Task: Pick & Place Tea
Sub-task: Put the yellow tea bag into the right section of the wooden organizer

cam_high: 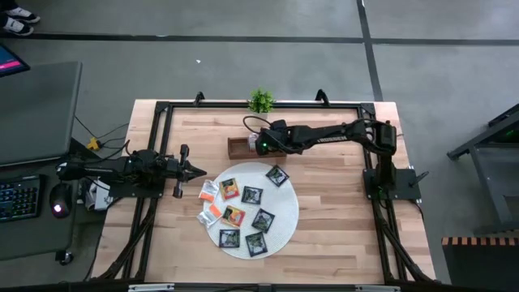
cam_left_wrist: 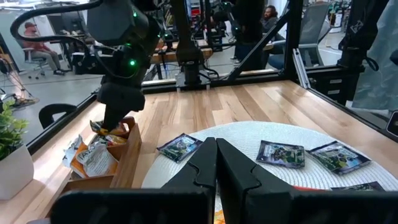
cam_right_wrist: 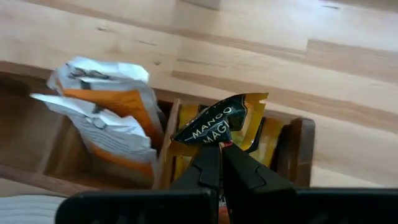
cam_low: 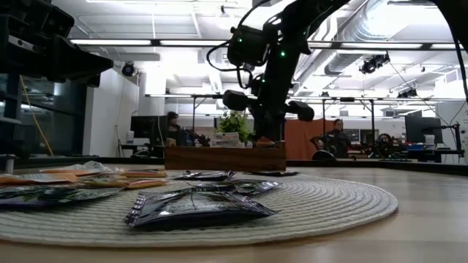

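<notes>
Several tea sachets lie on the round white mat: black ones such as the sachet, and orange and white ones at the mat's left edge. Beyond the mat stands the brown wooden tray. One compartment holds white-and-orange sachets and another holds yellow ones. My right gripper hovers over the tray, shut on a yellow-and-black sachet. Left of the mat, my left gripper is shut, level and empty. My right gripper pinches the yellow-and-black sachet by its near edge between its two fingertips. The fingers slant down from above toward the tray. The sachet sticks out ahead of the fingers, tilted, over the compartment with the yellow sachets. Whether it touches them I cannot tell.
A small potted plant stands at the table's far edge, just behind the tray. A black frame runs around the tabletop. Bare wood lies to the right of the mat. People sit in the room beyond.
</notes>
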`<move>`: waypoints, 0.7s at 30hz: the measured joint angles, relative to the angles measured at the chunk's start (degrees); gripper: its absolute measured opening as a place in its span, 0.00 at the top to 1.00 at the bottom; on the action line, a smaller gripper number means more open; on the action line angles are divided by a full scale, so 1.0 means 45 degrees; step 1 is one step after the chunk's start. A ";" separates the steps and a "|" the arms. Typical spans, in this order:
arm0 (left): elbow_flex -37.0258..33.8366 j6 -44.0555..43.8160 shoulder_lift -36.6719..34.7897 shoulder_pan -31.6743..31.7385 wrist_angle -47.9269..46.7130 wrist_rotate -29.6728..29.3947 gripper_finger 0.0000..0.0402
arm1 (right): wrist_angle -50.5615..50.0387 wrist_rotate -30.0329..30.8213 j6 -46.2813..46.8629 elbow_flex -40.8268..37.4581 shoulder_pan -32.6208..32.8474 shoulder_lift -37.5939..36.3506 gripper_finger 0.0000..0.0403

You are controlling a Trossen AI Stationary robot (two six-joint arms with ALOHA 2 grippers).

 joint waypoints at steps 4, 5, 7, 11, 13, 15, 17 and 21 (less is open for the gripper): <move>0.0000 0.0003 0.0000 0.0003 0.0000 0.0000 1.00 | 0.0125 -0.0141 0.0222 0.0014 -0.0015 0.0229 1.00; 0.0000 -0.0001 0.0000 0.0000 -0.0001 0.0001 1.00 | 0.0216 -0.0152 0.0306 0.0014 -0.0014 0.0311 1.00; 0.0000 -0.0001 0.0000 0.0005 0.0000 0.0005 1.00 | 0.0288 -0.0382 0.0505 0.0014 -0.0061 0.0380 1.00; 0.0000 -0.0001 -0.0001 0.0001 -0.0001 0.0005 1.00 | 0.0465 -0.0431 0.0658 0.0014 -0.0073 0.0562 1.00; 0.0000 -0.0001 -0.0005 0.0000 0.0000 0.0005 1.00 | 0.0478 -0.0370 0.0688 0.0014 -0.0068 0.0557 1.00; 0.0000 -0.0001 0.0000 0.0000 0.0000 0.0005 1.00 | 0.0440 -0.0250 0.0777 0.0014 -0.0068 0.0557 1.00; 0.0000 0.0004 0.0000 0.0000 0.0000 0.0005 1.00 | 0.0427 -0.0254 0.0772 0.0014 -0.0068 0.0557 1.00; 0.0000 0.0001 -0.0005 0.0000 0.0000 0.0005 1.00 | 0.0463 -0.0374 0.0675 0.0009 -0.0068 0.0557 1.00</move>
